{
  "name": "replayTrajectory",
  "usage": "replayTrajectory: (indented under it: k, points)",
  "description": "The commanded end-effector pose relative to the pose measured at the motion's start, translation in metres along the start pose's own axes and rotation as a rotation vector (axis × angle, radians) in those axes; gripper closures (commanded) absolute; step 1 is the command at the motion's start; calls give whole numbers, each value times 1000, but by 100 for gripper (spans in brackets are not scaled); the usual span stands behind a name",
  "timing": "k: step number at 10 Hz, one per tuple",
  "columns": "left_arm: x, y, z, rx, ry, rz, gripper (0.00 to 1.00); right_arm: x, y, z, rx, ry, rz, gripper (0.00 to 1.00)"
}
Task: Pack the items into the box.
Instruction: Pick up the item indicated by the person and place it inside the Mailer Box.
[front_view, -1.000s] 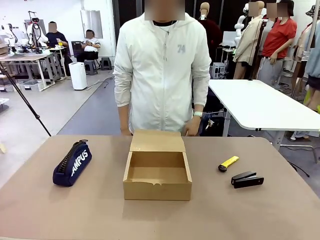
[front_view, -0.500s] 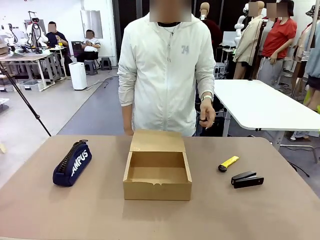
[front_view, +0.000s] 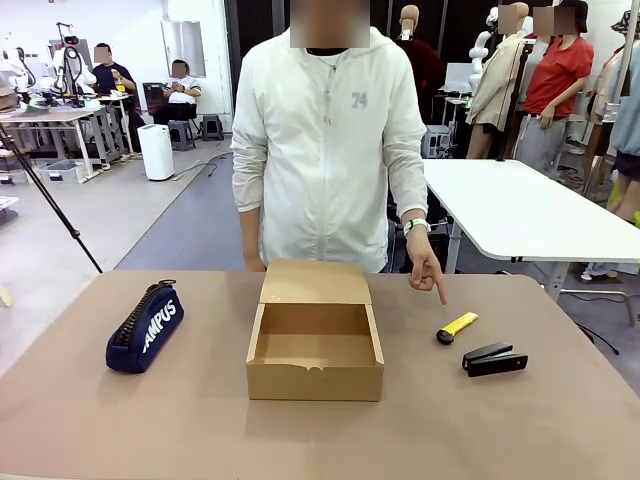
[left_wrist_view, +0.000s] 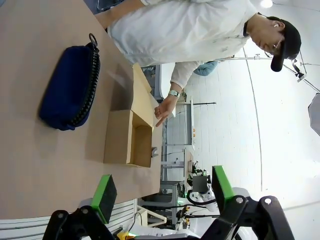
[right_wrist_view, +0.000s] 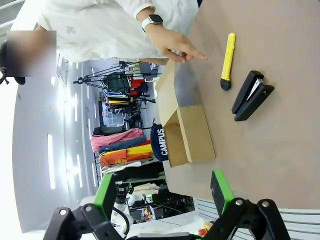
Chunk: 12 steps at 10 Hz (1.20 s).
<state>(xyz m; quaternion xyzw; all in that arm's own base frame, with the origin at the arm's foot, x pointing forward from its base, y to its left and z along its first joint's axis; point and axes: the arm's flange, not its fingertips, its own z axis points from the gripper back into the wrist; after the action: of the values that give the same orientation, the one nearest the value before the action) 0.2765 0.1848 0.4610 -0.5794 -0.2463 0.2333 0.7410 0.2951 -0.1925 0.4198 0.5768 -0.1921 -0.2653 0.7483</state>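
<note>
- Finding a shallow brown corrugated cardboard box (front_view: 315, 381) at the middle of the matte brown table (front_view: 520, 430), standing open, with its flat flap lid hinged at the far side and leaning back toward the person.
- Seeing a navy blue fabric pouch (front_view: 146, 328) lying well left of the box, soft and rounded, with a chunky black zipper along its top and white lettering on its side.
- Tracing the pouch's long axis away from the robot toward the far edge, with the zipper pull at the far end.
- Spotting a small black stapler (front_view: 494, 359) right of the box, hard and wedge-shaped, lying with its long axis across the table.
- Noting a slim yellow cutter (front_view: 458, 326) with a black tip just beyond the stapler, lying diagonally.
- Watching the person's hand (front_view: 427, 268) pointing one finger down above the cutter.
- Showing the left gripper (left_wrist_view: 164, 192) gaping wide above the table, green pads far apart, grasping nothing.
- Showing the right gripper (right_wrist_view: 164, 194) gaping equally wide, grasping nothing.
</note>
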Motion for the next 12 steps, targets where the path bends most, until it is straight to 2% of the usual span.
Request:
replayTrajectory:
  k: [1, 2, 3, 5, 7, 8, 10, 12]
  points:
    - [0, -1, 1, -10, 3, -16, 0, 0, 4, 0, 15, -3, -8, 0]
    - [0, -1, 1, -10, 3, -16, 0, 0, 0, 0, 0, 0, 0, 0]
    - [0, -1, 1, -10, 3, -16, 0, 8, 15, -15, -98, 44, 46, 0]
    - [0, -1, 1, -10, 3, -16, 0, 31, 62, -79, -439, 98, 230, 0]
    - [0, -1, 1, -10, 3, -16, 0, 40, 90, -166, -901, 153, 490, 0]
    - [0, -1, 1, -10, 3, -16, 0, 38, 94, -195, -1004, 164, 565, 0]
    - [0, -1, 1, -10, 3, -16, 0, 21, 83, -250, -1111, 210, 705, 0]
    - [0, -1, 1, -10, 3, -16, 0, 7, 75, -273, -989, 187, 767, 0]
